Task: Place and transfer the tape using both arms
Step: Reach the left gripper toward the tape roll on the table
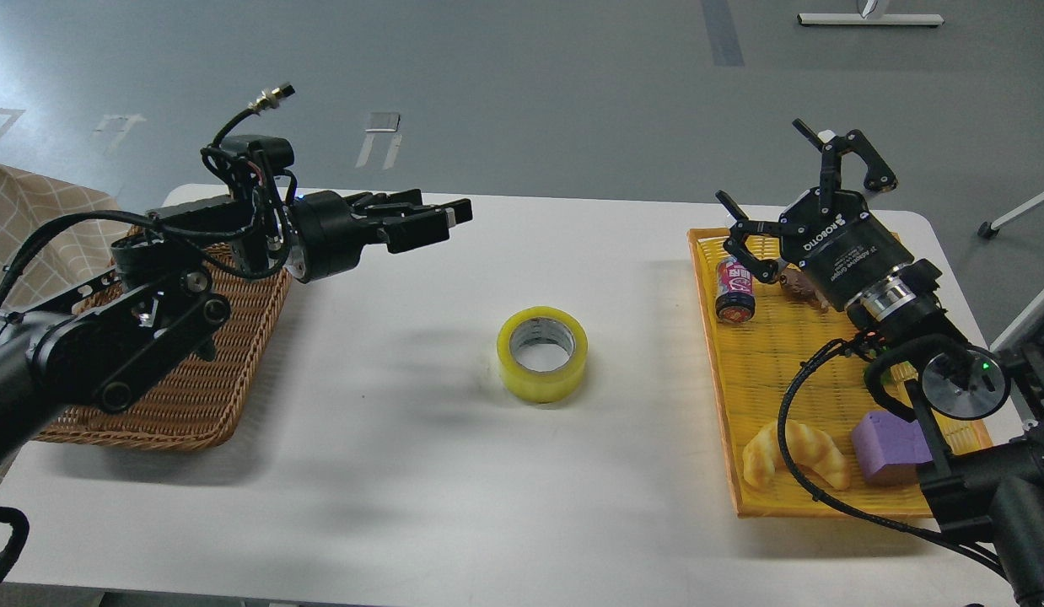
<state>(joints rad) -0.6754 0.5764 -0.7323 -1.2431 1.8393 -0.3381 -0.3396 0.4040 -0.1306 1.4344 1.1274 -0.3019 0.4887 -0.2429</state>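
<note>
The tape (540,384), a wide yellow roll with a grey-white core, lies flat in the middle of the white table (421,472), hole up. My left gripper (442,222) points right, level, above the table to the left of and behind the tape; its fingers lie straight and wide apart, and it is empty. My right gripper (793,192) hangs over the far end of the yellow tray (728,421), fingers spread wide, empty, well to the right of the tape.
A brown wicker basket (193,396) sits at the table's left under my left arm. The yellow tray holds a small can (735,291), a croissant (793,455), a purple block (886,438) and a small brown item (796,288).
</note>
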